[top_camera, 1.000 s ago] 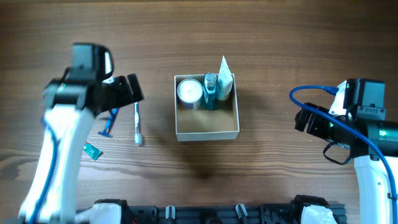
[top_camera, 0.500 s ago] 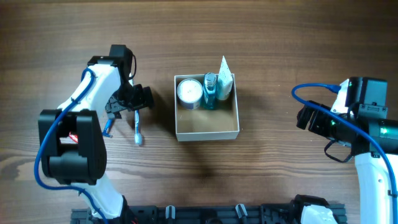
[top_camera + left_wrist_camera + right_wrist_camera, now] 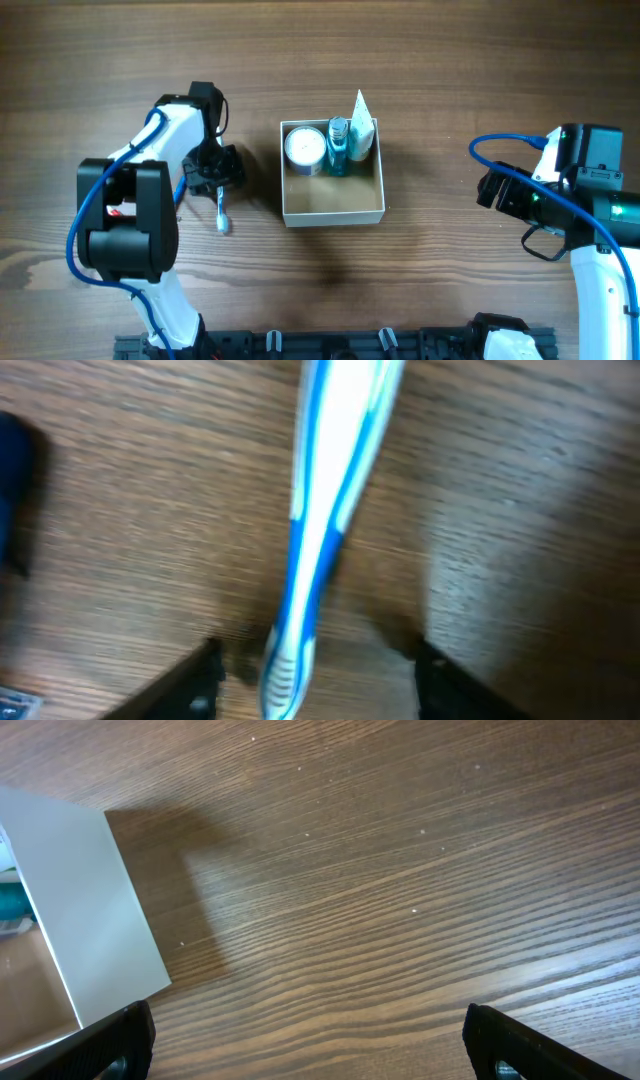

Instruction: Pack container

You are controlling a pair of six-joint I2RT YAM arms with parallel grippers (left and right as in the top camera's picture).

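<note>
Now: left fingers (image 3: 214,174) open, straddling the toothbrush (image 3: 318,540), its long axis running between them; container (image 3: 333,216) just right. Right fingers (image 3: 494,190) open, empty, well apart.

Container (image 3: 333,203) sits mid-worktop (image 3: 450,80). Inside, along its back wall, L to R: jar (image 3: 304,148), bottle (image 3: 338,145), packet (image 3: 361,122). Toothbrush (image 3: 221,207) lies on worktop just L of container, not touching. L pincer (image 3: 215,176) above toothbrush's middle, fingers either side. R pincer (image 3: 494,190) well R of container.
</note>
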